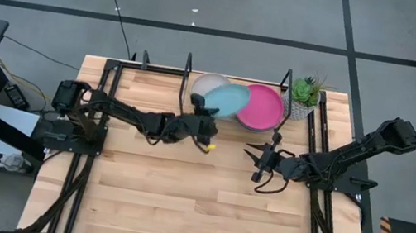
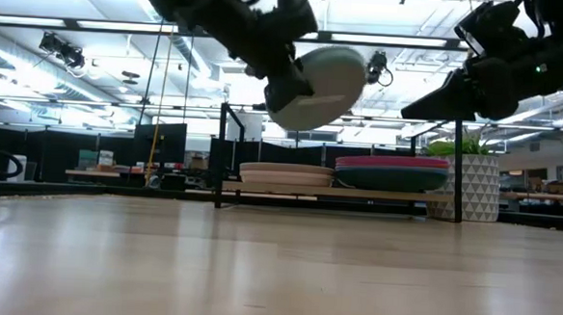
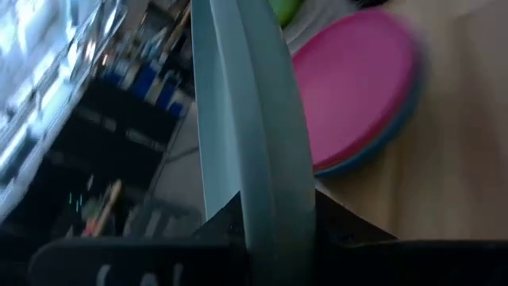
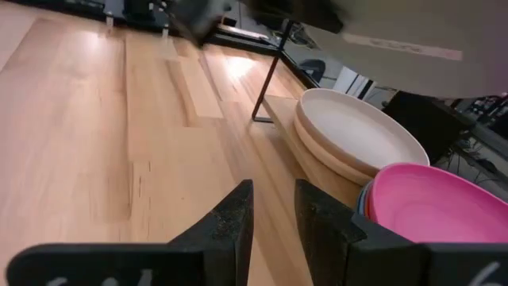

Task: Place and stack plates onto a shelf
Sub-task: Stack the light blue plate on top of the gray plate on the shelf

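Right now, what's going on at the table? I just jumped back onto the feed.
The left gripper is holding the light teal plate in the air, tilted, above the shelf at the back of the table. Two stacks already sit on the shelf: a cream plate tops one and a magenta plate tops the other, beside the potted plant. The right gripper hangs empty over the table in front of the shelf.
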`<state>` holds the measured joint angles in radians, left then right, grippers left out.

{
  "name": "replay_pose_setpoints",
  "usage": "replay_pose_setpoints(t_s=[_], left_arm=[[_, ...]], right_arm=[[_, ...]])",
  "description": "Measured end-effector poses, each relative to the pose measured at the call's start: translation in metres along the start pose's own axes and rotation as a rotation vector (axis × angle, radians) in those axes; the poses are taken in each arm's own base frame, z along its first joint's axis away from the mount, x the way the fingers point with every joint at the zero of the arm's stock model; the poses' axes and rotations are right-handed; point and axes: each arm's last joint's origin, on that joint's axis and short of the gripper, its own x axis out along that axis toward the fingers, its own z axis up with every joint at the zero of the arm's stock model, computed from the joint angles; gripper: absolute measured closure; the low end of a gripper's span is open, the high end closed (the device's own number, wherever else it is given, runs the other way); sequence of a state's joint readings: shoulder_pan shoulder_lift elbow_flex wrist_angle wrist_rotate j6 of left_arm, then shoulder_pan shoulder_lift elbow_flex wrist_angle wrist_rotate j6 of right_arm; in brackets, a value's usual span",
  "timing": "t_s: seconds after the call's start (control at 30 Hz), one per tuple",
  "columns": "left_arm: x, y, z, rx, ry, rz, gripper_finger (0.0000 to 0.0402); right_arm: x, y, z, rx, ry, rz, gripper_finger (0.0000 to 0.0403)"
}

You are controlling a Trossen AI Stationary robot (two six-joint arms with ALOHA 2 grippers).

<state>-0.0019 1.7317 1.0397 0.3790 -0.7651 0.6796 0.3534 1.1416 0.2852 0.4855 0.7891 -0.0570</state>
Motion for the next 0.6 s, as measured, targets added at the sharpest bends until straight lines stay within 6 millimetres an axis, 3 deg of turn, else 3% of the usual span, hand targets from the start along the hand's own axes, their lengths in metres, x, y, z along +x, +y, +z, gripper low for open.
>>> replay_pose_setpoints(t_s=[0.33, 0.6], left_arm=[[0.032, 0.029, -0.024, -0.153, 0.021, 0.021, 0.0342], [0.043, 0.012, -0.038, -0.080, 0.118, 0.018, 0.0342]], right_arm=[[0.000, 0.000, 0.000, -0.001, 0.002, 0.000, 0.0302], [0.000, 0.000, -0.002, 0.031, 0.012, 0.007, 0.0302]])
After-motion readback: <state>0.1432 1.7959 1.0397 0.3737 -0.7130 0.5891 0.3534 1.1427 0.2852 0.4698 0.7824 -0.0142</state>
